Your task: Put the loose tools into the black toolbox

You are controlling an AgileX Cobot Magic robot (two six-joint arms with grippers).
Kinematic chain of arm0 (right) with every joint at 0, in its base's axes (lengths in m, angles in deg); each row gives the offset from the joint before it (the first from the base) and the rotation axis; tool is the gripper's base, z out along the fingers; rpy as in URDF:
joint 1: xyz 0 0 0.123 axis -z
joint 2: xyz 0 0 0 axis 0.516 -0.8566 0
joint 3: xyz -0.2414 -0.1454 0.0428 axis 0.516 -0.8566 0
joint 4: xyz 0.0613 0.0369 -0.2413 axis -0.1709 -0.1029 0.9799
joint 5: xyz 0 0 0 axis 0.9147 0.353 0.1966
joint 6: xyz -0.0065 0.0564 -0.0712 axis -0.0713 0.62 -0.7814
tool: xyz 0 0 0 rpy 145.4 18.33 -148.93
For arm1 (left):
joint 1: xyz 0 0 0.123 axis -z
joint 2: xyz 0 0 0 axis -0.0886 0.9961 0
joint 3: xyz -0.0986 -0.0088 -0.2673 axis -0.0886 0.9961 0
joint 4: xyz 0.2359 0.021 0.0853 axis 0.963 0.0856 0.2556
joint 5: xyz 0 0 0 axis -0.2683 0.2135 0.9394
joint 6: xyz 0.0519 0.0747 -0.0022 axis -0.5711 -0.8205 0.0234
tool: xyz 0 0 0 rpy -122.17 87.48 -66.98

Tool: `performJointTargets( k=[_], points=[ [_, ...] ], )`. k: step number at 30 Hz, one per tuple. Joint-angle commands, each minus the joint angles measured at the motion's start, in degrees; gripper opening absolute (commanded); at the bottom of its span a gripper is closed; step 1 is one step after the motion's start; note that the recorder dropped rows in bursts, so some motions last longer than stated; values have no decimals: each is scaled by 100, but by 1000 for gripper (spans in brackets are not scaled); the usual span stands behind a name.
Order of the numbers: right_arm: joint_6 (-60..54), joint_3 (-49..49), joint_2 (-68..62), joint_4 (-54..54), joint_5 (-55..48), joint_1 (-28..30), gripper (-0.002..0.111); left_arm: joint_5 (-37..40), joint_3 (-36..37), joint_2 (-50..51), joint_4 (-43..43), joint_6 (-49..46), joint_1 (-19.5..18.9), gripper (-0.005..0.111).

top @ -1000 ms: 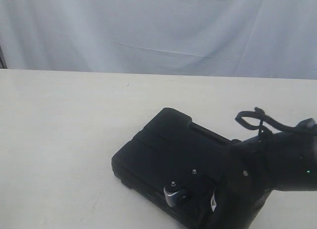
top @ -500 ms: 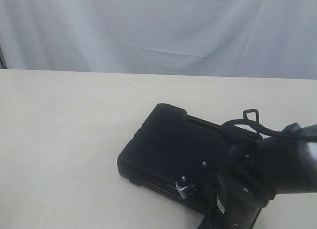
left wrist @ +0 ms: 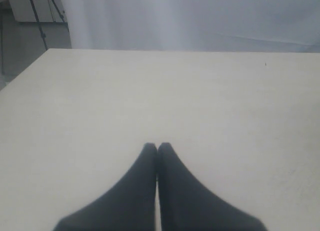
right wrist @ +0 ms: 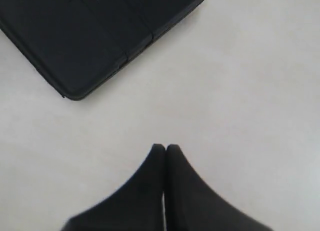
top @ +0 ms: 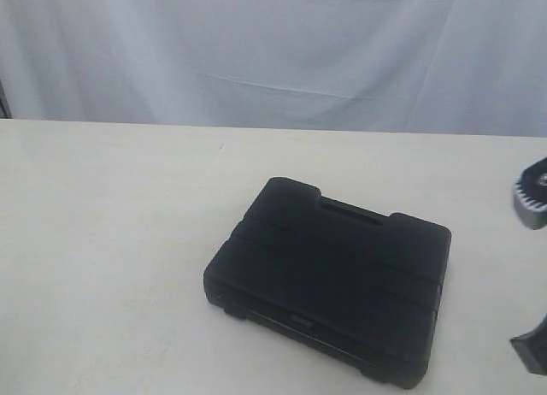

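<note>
- Spanning the scene, the pale table (top: 111, 241) is carrying a single object, with a white curtain (top: 256, 53) hanging behind it.
- The black toolbox (top: 329, 275) is lying flat, right of the table's middle, with its lid shut and its handle side facing the curtain.
- Parts of what is probably the right arm (top: 532, 192) are showing at the right edge of the exterior view, apart from the toolbox.
- The right gripper (right wrist: 165, 148) is hovering over bare table near one corner of the toolbox, its jaws pressed together and pinching nothing.
- The left gripper (left wrist: 157, 147) is hanging over bare table, its jaws likewise pressed together and empty.
- The loose tools are appearing in no view; whether they are lying inside the shut toolbox cannot be told.
- Step in hand, as a judgement: the packing is looking finished.
- The next move is calling only for parking the arms; any tool lying out of view would first require opening the lid.
</note>
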Motion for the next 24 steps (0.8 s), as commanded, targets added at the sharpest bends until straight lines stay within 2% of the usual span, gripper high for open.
performJointTargets(
  k=[1, 5, 14, 24],
  points=[
    [31, 8, 947, 31, -177, 36, -1, -31, 15, -7, 0, 33, 27, 0],
    [-137, -219, 1273, -199, -8, 36, -1, -31, 15, -7, 0, 33, 27, 0],
    [-95, -374, 1259, -942, 2676, 36, -1, -31, 15, -7, 0, 33, 27, 0],
    [-99, -374, 1259, -666, 2764, 36, -1, -31, 15, -7, 0, 33, 27, 0]
  ],
)
